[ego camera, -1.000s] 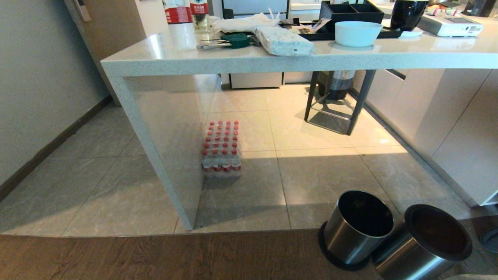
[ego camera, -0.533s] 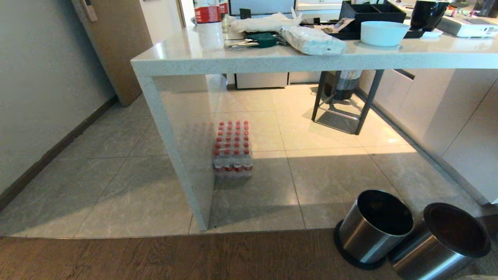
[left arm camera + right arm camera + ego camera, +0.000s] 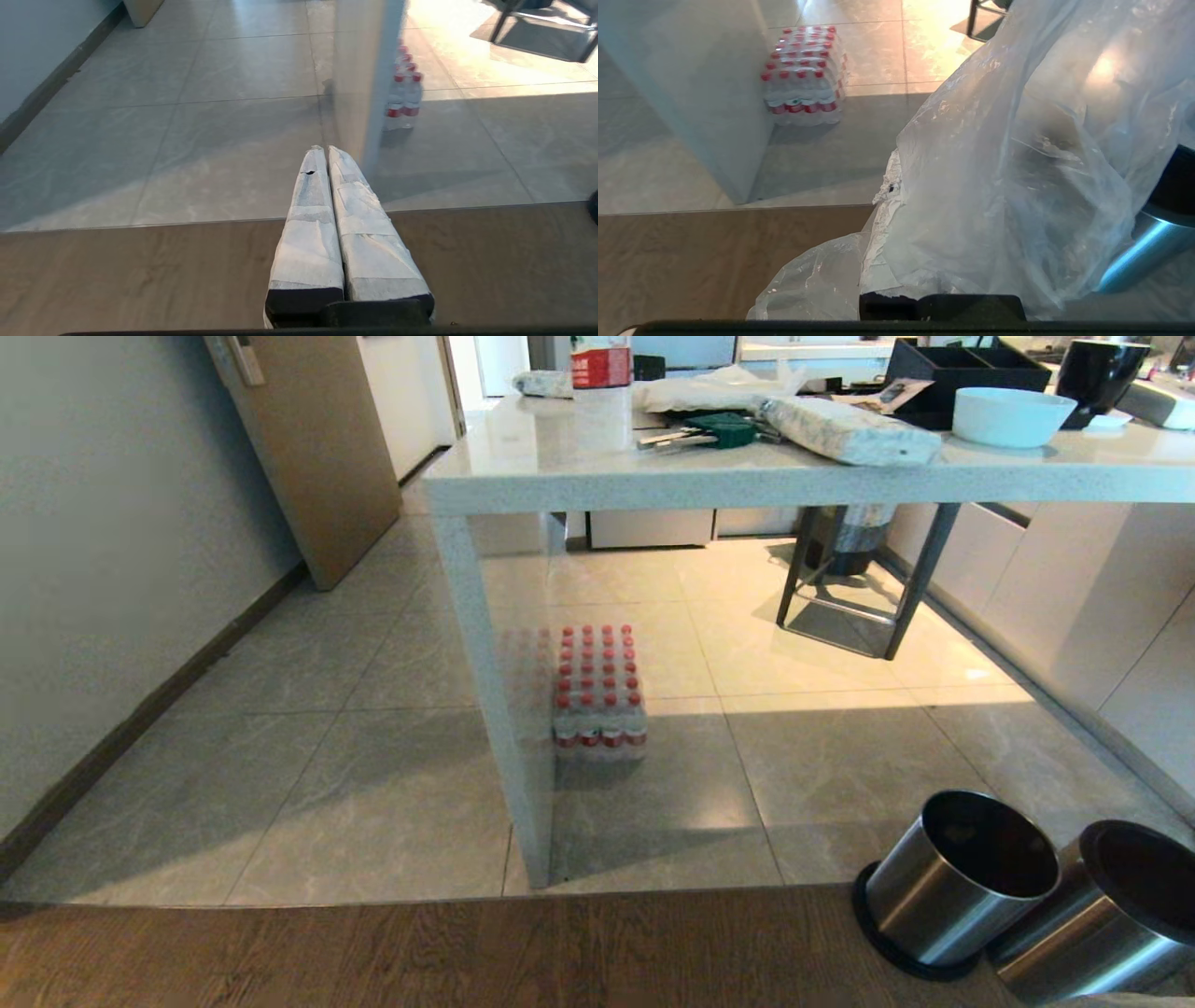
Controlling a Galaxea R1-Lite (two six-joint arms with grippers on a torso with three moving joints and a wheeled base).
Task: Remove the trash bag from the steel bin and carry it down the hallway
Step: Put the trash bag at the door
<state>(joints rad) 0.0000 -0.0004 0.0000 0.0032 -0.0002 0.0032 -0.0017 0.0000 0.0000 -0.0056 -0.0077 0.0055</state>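
Your view just shifted left: the bin [image 3: 962, 882] slid to lower right, so you're moving sideways toward the hallway. Right tool [image 3: 889, 196] is clamped on the bag [image 3: 1008, 177]; left tool [image 3: 326, 154] closed, empty.

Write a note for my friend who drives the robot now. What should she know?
Right gripper: shut on the clear crinkly plastic trash bag, which drapes over it.
Left gripper: shut, empty, over the wood floor.
Two round brushed-steel bins stand at lower right in the head view; neither shows a bag inside.
Done: bag out.
Left: carry it along the grey tiled hallway.
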